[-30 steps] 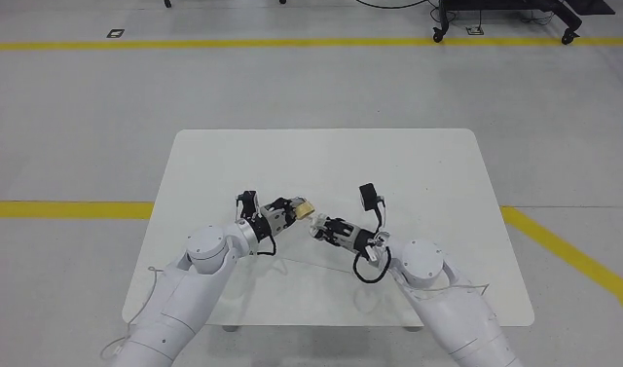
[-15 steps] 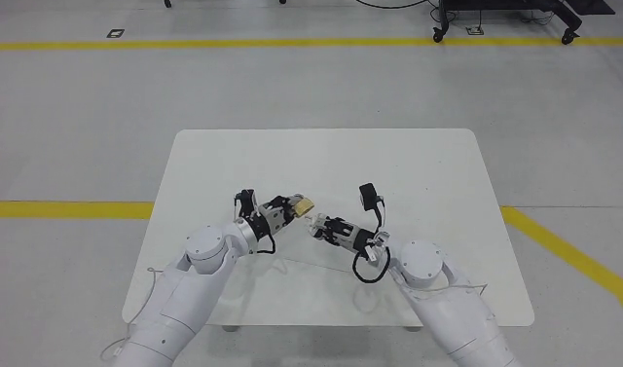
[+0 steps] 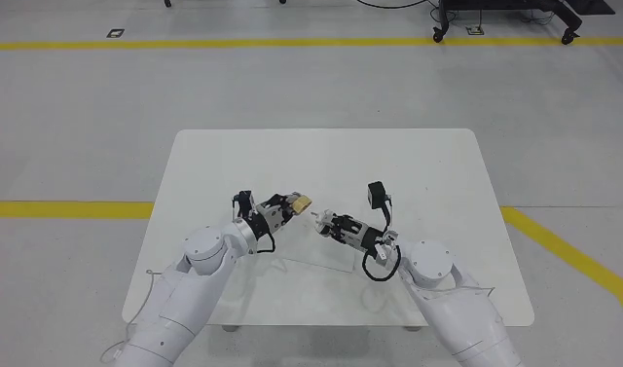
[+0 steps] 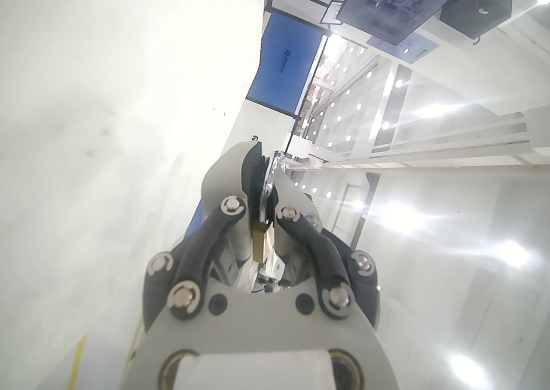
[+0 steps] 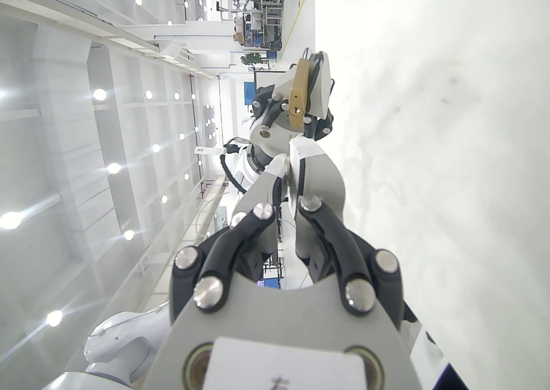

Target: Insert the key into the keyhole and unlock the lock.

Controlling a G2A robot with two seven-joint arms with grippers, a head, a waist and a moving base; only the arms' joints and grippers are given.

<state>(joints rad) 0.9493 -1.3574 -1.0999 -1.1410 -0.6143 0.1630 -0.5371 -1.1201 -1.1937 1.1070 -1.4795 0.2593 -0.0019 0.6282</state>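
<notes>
At the top view's centre, the left end effector (image 3: 293, 204) clamps the lock (image 3: 304, 203), slightly higher in frame than before. The right end effector (image 3: 320, 219), pinching what looks like the key (image 5: 288, 177), has shifted rightward, just short of the lock.

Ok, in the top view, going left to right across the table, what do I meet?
left gripper, shut on the padlock → padlock, jutting from its tips → right gripper, pinching the key
</notes>
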